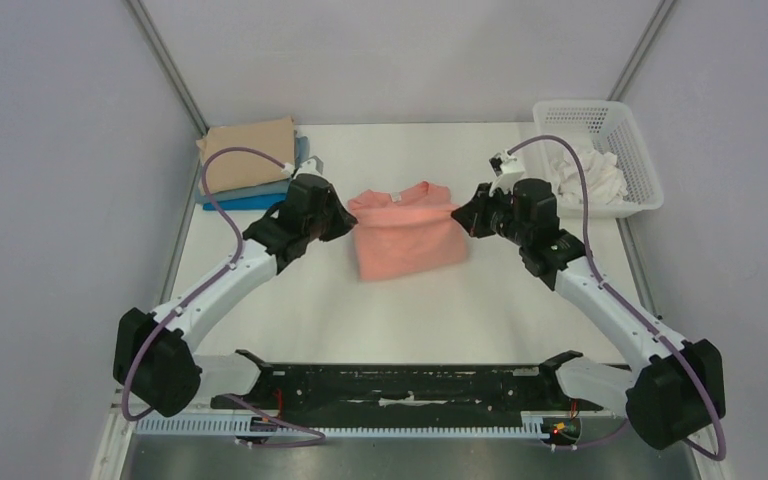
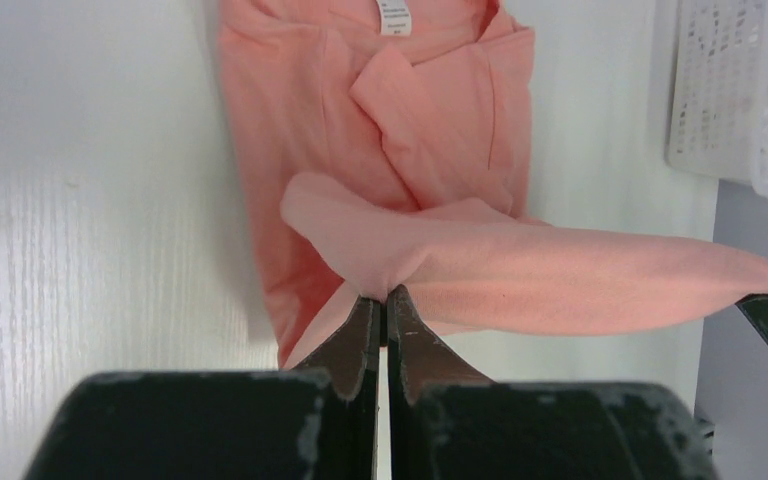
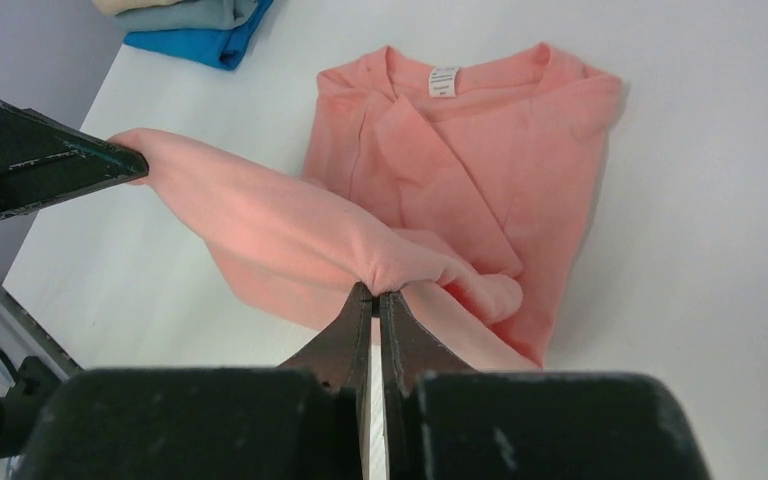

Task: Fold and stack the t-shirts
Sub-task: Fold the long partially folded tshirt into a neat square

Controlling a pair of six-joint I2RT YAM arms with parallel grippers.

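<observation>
Currently the salmon-pink cotton t-shirt [image 1: 405, 232] lies near the centre of the white table [image 1: 410, 320], collar toward 12 o'clock. Its white neck label [image 3: 444, 80] faces up, and both sleeves are turned inward over the chest.

One edge of the shirt is lifted off the lower layer. It runs as a raised band of fabric from the shirt's 9 o'clock side to its 3 o'clock side.

The left gripper [image 2: 383, 298] is at the 9 o'clock end, fingers pressed together and pinching a bunched tuck of the pink fabric. The right gripper [image 3: 373, 293] is at the 3 o'clock end, also pressed together on a gathered tuck of the same band. Each wrist view shows the opposite gripper's dark tip at the far end of the band.

At about 10 o'clock from the shirt, by the far left table corner, sits a stack of flat rectangles:
- tan folded shirt [image 1: 248, 152] on top
- grey-blue folded shirt [image 3: 190, 12] under it
- bright blue folded shirt [image 1: 235, 202] at the bottom, its edge showing on the near side

At about 2 o'clock, on the far right, a white plastic mesh basket [image 1: 600, 112] holds white crumpled cloth [image 1: 590, 175]. It is well apart from the pink shirt.
</observation>
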